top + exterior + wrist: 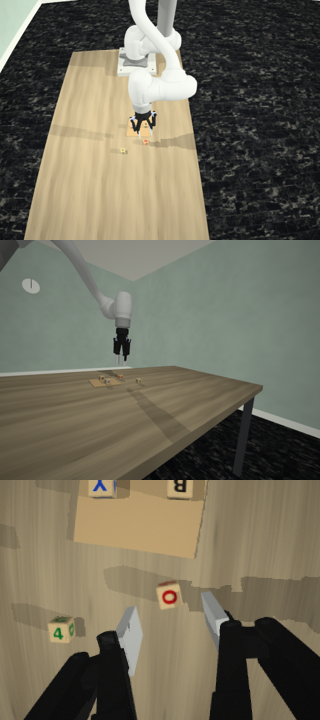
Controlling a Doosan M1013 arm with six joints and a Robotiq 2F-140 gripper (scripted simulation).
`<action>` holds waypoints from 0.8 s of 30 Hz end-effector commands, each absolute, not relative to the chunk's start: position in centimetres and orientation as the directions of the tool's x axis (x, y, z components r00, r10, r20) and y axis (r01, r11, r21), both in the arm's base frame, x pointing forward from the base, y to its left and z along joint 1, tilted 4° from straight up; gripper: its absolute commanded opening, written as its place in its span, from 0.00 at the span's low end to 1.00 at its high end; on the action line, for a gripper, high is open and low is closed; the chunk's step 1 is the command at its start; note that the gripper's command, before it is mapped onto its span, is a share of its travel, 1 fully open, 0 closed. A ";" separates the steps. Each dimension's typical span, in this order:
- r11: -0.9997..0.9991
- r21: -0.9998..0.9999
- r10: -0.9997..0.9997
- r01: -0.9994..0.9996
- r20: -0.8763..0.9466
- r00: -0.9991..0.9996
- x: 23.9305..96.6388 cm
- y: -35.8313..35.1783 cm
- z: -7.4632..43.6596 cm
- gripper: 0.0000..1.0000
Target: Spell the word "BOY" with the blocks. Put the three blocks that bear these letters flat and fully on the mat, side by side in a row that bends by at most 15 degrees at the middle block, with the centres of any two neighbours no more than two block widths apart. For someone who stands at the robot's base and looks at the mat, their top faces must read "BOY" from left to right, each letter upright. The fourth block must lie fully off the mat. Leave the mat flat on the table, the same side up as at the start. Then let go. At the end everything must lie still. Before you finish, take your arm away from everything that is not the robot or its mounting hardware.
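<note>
My gripper [145,135] [120,364] [171,614] is partly open and empty, high above the table. The B block [145,124] [101,377] [180,487] and the blue Y block [132,125] [107,381] [102,487] lie on the mat [131,132] [96,383] [135,530], with a gap between them. Seen from the base, B is left, Y right, both about upright. The red O block [145,141] [120,376] [169,596] lies off the mat, O up, slightly turned, between the fingers in the wrist view but far below them.
The green 4 block [122,150] [138,380] [61,631] lies on the table [103,193] [77,420], off the mat and apart from the O block. The robot's base plate [121,71] stands at the far end of the table in the top view.
</note>
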State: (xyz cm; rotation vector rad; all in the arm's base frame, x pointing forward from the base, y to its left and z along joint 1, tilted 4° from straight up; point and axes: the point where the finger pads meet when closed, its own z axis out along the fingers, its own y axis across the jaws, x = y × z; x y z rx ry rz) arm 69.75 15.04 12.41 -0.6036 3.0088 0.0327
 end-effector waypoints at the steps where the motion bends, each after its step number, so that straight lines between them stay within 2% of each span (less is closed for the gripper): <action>1: 0.925 0.006 -0.379 -0.381 -0.072 -0.922 70.0 15.0 12.3 0.37; 24: 0.925 0.006 -0.379 -0.381 -0.072 -0.922 70.1 15.1 9.8 0.37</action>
